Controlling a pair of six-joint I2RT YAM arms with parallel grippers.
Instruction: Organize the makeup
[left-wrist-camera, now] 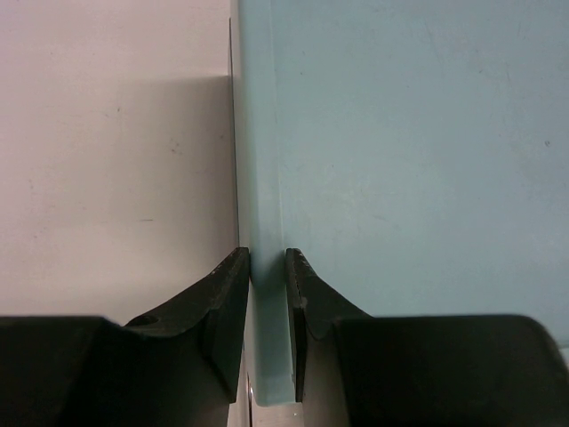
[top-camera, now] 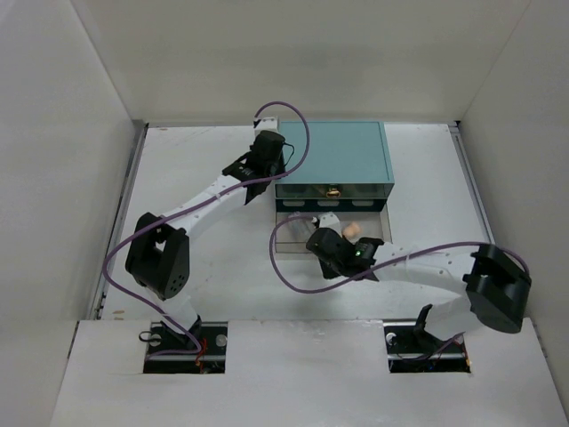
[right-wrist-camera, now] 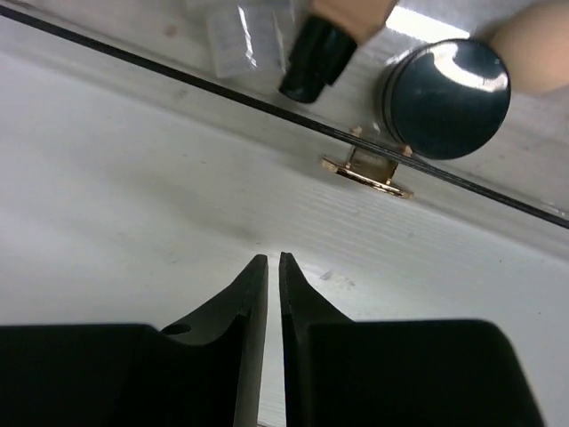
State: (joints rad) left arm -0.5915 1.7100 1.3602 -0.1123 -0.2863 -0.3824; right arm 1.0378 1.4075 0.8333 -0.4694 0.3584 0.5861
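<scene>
We find a white table (top-camera: 427, 178) enclosed by plain white panels: a back wall (top-camera: 293, 53), a left wall (top-camera: 53, 178) and a right wall (top-camera: 524, 124). We note a white board (top-camera: 302, 374) across the near edge and a teal box (top-camera: 333, 151) standing near the back wall. The light is even, and we see only soft shadows on the table.

teal box (left-wrist-camera: 400, 133): is showing a matt, smooth face, faintly scuffed.
drawer (top-camera: 293, 245): in front of the teal box, is showing clear plastic.
handle (right-wrist-camera: 367, 172): on that drawer, is gleaming like gold metal.
black round jar (right-wrist-camera: 447, 98): is reflecting light, glossy.
peach sponge (right-wrist-camera: 533, 49): is looking matt.
table (left-wrist-camera: 107, 133): under the teal box, is looking matt white.
right hand (right-wrist-camera: 273, 258): is looking matt black.
</scene>
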